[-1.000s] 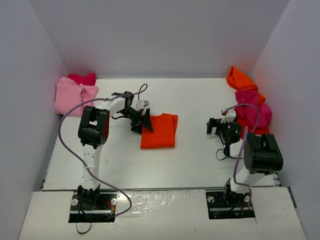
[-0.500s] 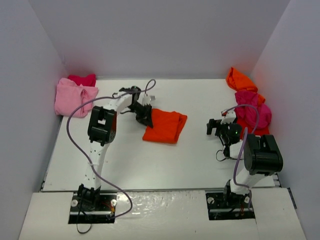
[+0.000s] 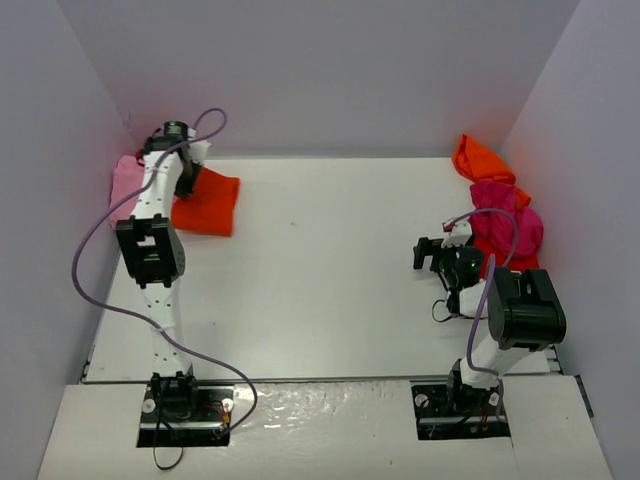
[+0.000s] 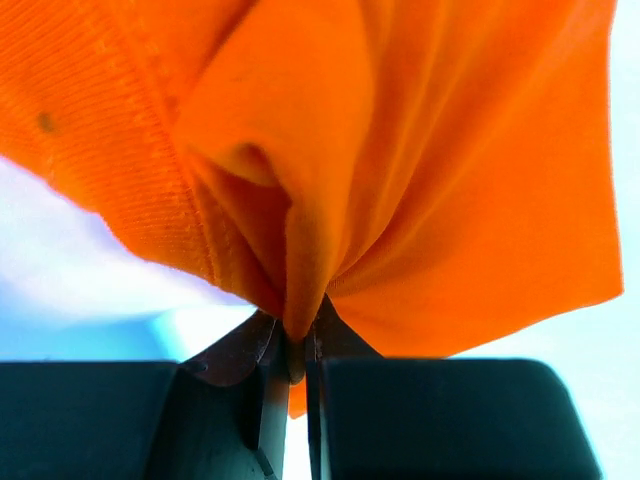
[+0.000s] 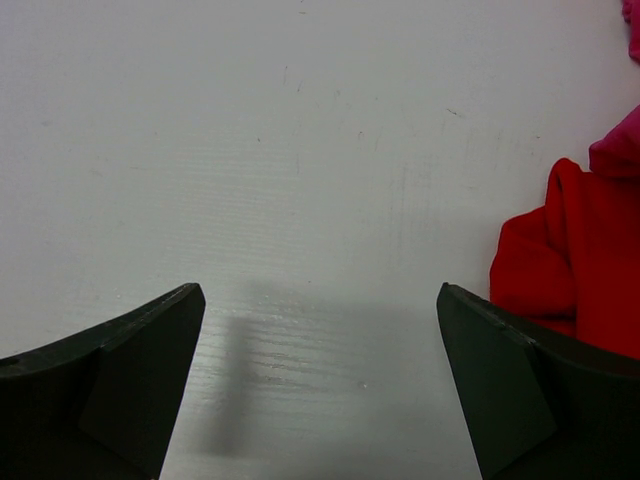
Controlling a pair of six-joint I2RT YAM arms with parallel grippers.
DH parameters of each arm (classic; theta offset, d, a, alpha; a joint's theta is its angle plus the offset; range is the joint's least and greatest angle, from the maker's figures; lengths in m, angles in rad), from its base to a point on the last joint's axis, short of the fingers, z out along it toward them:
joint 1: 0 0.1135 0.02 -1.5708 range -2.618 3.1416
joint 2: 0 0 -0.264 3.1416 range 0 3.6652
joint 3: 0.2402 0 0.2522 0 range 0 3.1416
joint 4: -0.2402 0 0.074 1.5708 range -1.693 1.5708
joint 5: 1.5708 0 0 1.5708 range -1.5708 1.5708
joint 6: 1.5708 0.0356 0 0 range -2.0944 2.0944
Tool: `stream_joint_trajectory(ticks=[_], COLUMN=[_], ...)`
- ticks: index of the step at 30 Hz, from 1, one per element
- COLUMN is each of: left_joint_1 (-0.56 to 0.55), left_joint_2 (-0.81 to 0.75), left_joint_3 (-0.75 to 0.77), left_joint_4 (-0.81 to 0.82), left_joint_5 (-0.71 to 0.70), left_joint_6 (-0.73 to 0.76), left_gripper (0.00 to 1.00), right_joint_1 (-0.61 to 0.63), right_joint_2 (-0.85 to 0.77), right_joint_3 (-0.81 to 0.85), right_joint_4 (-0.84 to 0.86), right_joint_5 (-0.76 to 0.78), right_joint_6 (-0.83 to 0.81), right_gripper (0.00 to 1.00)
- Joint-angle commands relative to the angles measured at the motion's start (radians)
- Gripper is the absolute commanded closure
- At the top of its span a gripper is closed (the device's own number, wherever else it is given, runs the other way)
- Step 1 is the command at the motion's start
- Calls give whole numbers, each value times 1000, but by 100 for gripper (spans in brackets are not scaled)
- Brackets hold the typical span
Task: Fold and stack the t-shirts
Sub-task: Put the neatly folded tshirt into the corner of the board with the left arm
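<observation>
White tabletop [image 3: 330, 280] inside plain pale walls. Being pinched at one bunched edge by the left gripper [image 3: 184, 180], jaws pressed together on the cloth: the folded orange-red tee [image 3: 210, 204], fanning out beyond the fingertips and trailing off to that gripper's right. Looking roughly square from above, so showing no clear long axis. Hard telling whether hanging free or dragging on the surface.

Lying on the other side of that same gripper, to its left and partly hidden by the arm: the light pink tee [image 3: 124, 188], just beside the orange-red one, possibly touching. Probably heading for a stack there, with the coming move turning on carrying the held tee leftward over the pink before letting go. Left arm being by far the nearer.

Idling well apart across the table: the right gripper [image 5: 318, 295], fingers spread wide, holding nothing, hovering over bare surface. Sitting just to its right, the red tee [image 3: 520, 260], with the magenta tee [image 3: 530, 230] and orange tee [image 3: 480, 158] heaped beyond.
</observation>
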Motion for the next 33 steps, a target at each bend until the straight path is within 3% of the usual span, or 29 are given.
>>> stream_joint_trajectory(ticks=[1, 3, 6, 10, 15, 18, 22, 27, 29, 30, 33], left_joint_1=[154, 199, 216, 240, 232, 221, 183, 157, 156, 155, 131], left_joint_2=[-30, -1, 45, 66, 149, 138, 148, 238, 213, 179, 79], left_joint_3=[173, 219, 254, 285, 388, 357, 330, 442, 426, 391, 309], left_joint_4=[12, 31, 92, 151, 92, 147, 201, 225, 277, 328, 431], left_joint_5=[-251, -228, -344, -355, -339, -276, -266, -315, -304, -279, -234], left_joint_6=[138, 170, 238, 262, 256, 214, 211, 181, 152, 132, 102], left_gripper=[100, 100, 100, 100, 100, 59, 65, 57, 45, 30, 16], right_joint_1=[4, 4, 4, 4, 4, 4, 4, 4, 3, 4, 4], right_joint_2=[-25, -24, -27, -24, -25, -25, -25, -24, -25, -25, -25], right_joint_3=[23, 23, 23, 23, 23, 23, 23, 23, 23, 23, 23], right_joint_4=[181, 181, 181, 182, 181, 181, 181, 181, 181, 182, 181], right_joint_5=[11, 10, 11, 10, 10, 10, 10, 11, 9, 11, 10], right_joint_6=[-17, -17, -17, -17, -17, -17, -17, -17, -17, -17, -17], right_gripper=[0, 0, 0, 0, 0, 0, 0, 0, 0, 0, 0])
